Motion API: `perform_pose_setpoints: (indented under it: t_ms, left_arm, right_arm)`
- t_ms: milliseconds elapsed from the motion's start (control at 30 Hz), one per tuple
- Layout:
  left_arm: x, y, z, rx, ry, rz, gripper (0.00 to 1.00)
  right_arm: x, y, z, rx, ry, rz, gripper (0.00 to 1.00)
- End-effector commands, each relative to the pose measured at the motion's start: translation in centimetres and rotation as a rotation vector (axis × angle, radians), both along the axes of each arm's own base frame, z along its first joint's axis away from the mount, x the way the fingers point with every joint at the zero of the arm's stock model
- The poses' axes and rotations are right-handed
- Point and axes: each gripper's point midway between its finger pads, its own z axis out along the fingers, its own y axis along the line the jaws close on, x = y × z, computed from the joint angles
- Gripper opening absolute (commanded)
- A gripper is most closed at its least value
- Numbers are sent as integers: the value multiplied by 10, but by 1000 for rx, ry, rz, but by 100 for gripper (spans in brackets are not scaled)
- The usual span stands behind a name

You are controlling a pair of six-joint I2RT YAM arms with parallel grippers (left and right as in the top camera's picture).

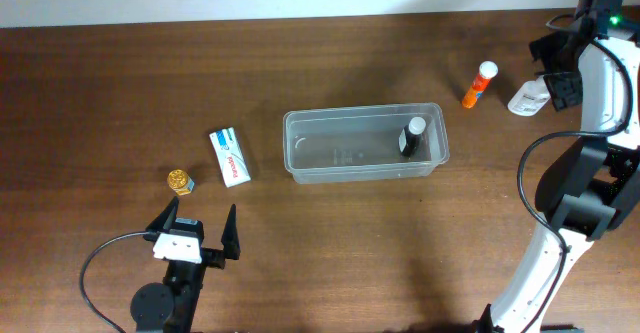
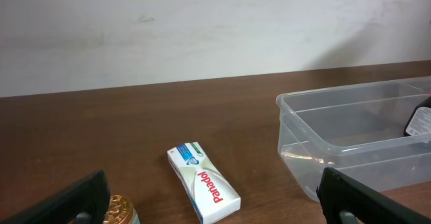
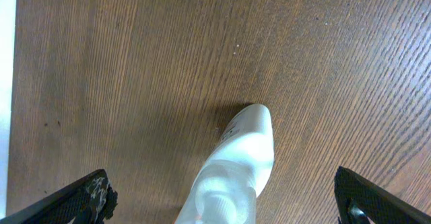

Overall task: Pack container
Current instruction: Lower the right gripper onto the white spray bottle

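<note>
The clear plastic container (image 1: 300,145) lies mid-table with a black bottle with a white cap (image 1: 412,136) standing in its right end. My left gripper (image 1: 200,219) is open near the front edge, in front of a white Panadol box (image 1: 230,156) and a gold-lidded jar (image 1: 180,181). Its wrist view shows the box (image 2: 202,180), the jar (image 2: 120,210) and the container (image 2: 316,126) ahead, with nothing between the fingers. At the far right my right gripper (image 1: 555,70) hangs open above a white bottle (image 1: 527,99) standing on the table. In the right wrist view that bottle (image 3: 239,153) is centred between the fingers, untouched.
An orange tube with a white cap (image 1: 479,84) lies left of the white bottle. A white wall runs along the table's far edge. The right arm's white links and black cable stand at the right side.
</note>
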Motion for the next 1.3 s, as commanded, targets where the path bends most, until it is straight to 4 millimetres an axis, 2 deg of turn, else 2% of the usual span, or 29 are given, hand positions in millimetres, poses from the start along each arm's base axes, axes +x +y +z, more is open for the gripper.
perform_pose_setpoints:
  t_ms: [0, 333, 767, 1267]
  left_arm:
    - [-1, -1, 0, 13, -3, -11, 99]
    - [-1, -1, 0, 13, -3, -11, 99]
    - [-1, -1, 0, 13, -3, -11, 99]
    - [-1, -1, 0, 13, -3, -11, 99]
  right_arm:
    - [-1, -2, -10, -3, 21, -47, 98]
    - [-2, -1, -39, 19, 72, -49, 98]
    - [-6, 1, -41, 28, 91, -56, 100]
    - [-13, 4, -45, 47, 118, -89, 72]
